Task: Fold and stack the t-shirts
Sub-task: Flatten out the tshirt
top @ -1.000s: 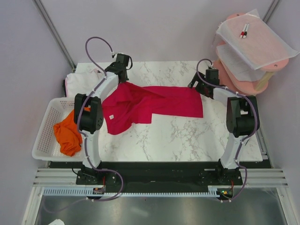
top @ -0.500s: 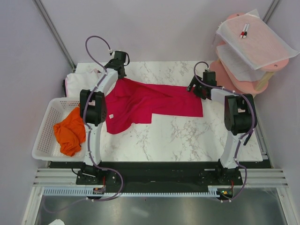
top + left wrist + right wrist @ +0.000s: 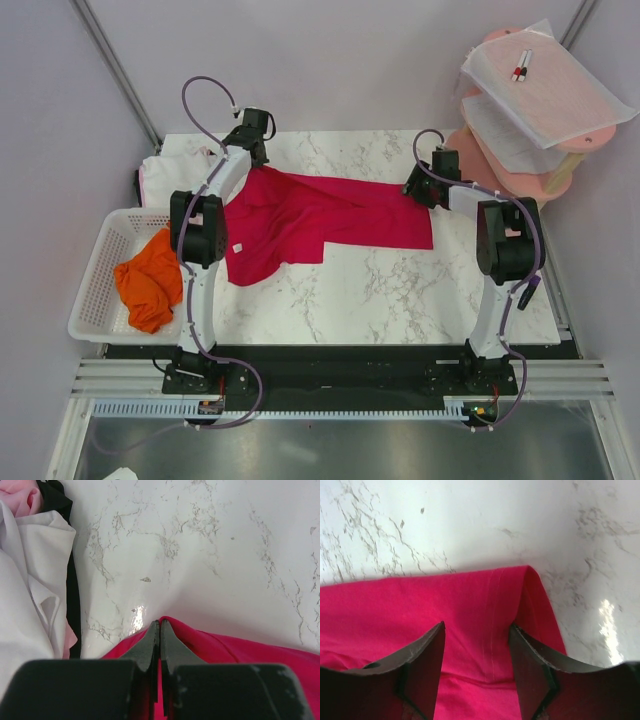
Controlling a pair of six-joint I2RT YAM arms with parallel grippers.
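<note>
Three shirts from above: crimson t-shirt (image 3: 330, 215) rumpled on the bench (image 3: 400, 290), orange t-shirt (image 3: 145, 285) in the left basket (image 3: 92, 300), white t-shirt (image 3: 165, 178) far left. My left fingers (image 3: 252, 135) and right fingers (image 3: 420, 186) sit at the crimson one's far corners.

Left wrist: clenched on a crimson peak.

Right wrist: released, straddling the hem. Lifting now, I judge, would drag one corner and skew it.

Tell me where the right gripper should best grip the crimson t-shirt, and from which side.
The far right corner of the crimson t-shirt, at its stitched edge. It lies flat on the table, so come straight down from above; the right gripper hangs open over it, while the left gripper is shut on the opposite far corner.
</note>
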